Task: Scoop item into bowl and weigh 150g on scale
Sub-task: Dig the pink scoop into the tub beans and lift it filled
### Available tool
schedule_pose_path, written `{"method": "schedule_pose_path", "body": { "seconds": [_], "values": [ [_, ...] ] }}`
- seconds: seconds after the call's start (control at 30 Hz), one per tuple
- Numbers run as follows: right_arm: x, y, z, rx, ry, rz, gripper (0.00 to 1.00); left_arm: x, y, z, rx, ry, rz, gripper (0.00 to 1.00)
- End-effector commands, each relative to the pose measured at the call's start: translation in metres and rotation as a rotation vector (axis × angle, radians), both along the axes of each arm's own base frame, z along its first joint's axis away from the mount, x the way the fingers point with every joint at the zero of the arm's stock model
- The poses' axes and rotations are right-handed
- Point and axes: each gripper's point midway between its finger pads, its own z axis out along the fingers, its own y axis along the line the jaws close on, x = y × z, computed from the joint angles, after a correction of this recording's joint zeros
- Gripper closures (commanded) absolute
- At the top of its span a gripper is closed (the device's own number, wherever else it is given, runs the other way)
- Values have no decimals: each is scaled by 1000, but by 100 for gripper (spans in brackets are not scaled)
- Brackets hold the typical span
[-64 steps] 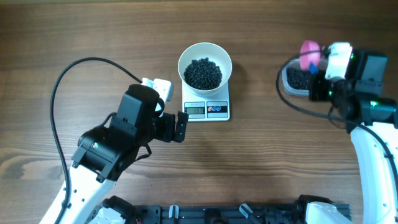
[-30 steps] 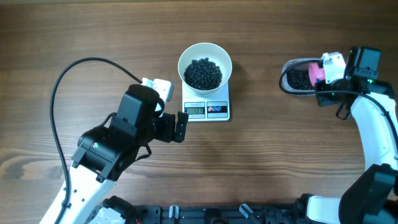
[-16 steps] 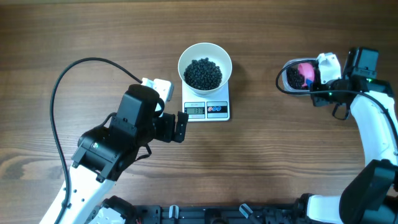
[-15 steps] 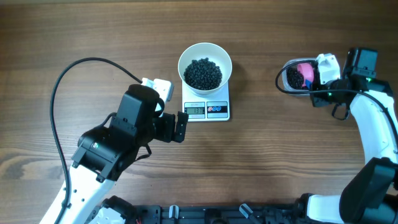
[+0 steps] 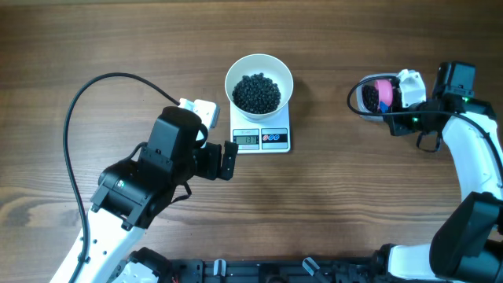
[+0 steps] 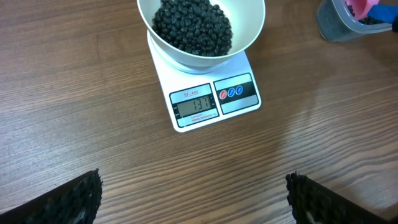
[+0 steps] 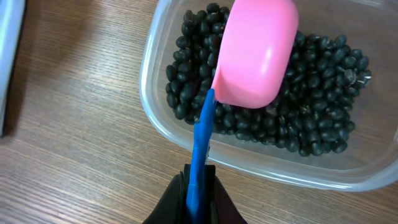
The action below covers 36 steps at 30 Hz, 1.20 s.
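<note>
Beans point(image 5: 258, 92) fill the white bowl point(image 5: 236, 71), which sits on the back of the scale point(image 5: 261, 139). Well to the right of the scale, the right gripper point(image 7: 198, 186) is clamped tight on the blue handle of a pink scoop point(image 7: 258, 53), its cup over more beans in a clear tub point(image 7: 155, 118). Near the scale's front-left corner, the left gripper point(image 6: 196, 202) hangs over the counter point(image 5: 354, 204), jaws spread wide, holding nothing.

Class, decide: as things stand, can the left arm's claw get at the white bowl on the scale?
Probably yes: the open left claw faces the bowl on the scale, nothing standing between them.
</note>
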Motion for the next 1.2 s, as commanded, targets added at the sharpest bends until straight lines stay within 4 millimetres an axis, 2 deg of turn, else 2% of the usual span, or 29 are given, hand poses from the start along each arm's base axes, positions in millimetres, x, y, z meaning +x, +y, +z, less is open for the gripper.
{"method": "schedule_pose_path", "body": {
  "seconds": [0.0,0.3,0.4,0.53,0.87,1.03,1.17],
  "values": [
    [-8,20,-7,102,38,40,95,-1,-2,1,3,-7,-18,0],
    [-16,23,-9,92,53,96,96,-1,-2,1,3,-7,-18,0],
    [-15,26,-5,147,34,100,95,-1,-2,1,3,-7,-18,0],
    [-16,19,3,248,8,57,96,-1,-2,1,3,-7,-18,0],
    [-17,13,7,327,22,-39,96,-1,-2,1,3,-7,-18,0],
    [-19,-10,13,389,1,-137,96,-1,-2,1,3,-7,-18,0],
    [-18,-7,16,442,14,-181,96,-1,-2,1,3,-7,-18,0]
  ]
}}
